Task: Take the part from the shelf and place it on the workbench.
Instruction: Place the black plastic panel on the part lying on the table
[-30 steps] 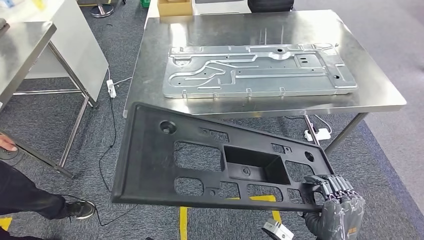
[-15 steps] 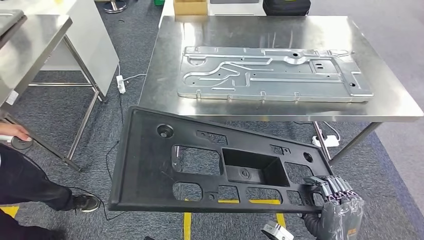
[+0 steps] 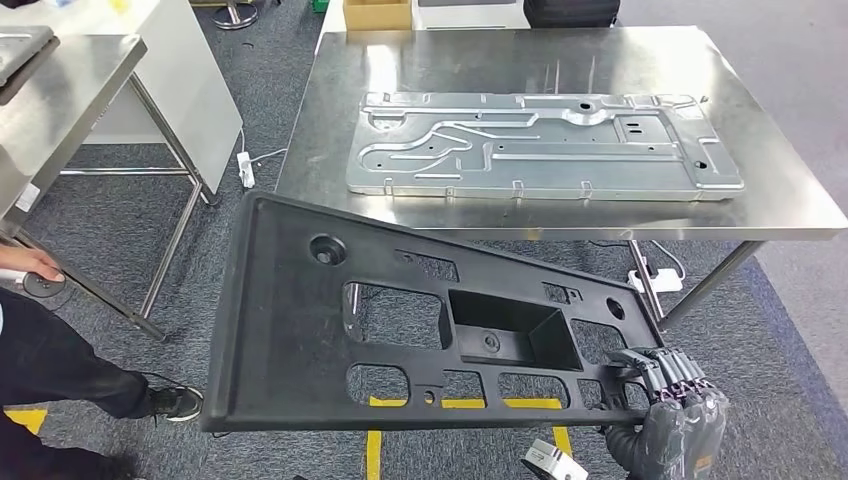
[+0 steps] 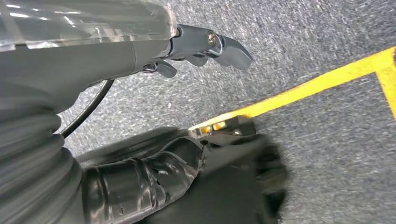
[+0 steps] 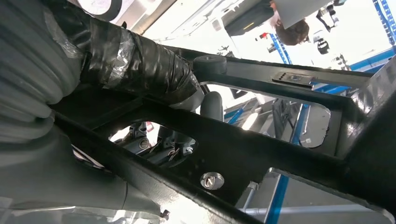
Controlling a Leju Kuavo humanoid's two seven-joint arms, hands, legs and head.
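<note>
The part is a large black plastic panel (image 3: pixel 300 330) with several cutouts, carried tilted over the carpet in front of the steel workbench (image 3: pixel 450 60). My right hand (image 3: pixel 675 410) grips the panel's near right corner from below. In the right wrist view the panel's underside (image 5: pixel 261 154) crosses the picture, with my right hand's taped thumb (image 5: pixel 140 70) against it and fingers showing through a cutout. A silver stamped metal plate (image 3: pixel 540 145) lies on the workbench. My left hand (image 4: pixel 116 51) hangs over the carpet, fingers apart from the thumb, holding nothing.
A person (image 3: pixel 50 370) in dark clothes stands at the left beside a second steel table (image 3: pixel 60 90). A cardboard box (image 3: pixel 377 12) sits beyond the workbench. Power strips (image 3: pixel 245 168) and cables lie on the carpet. Yellow floor tape (image 3: pixel 372 450) runs under the panel.
The whole picture has shifted right, so the camera has moved. The panel stays in my right hand and its left end now sits a little higher and nearer.
</note>
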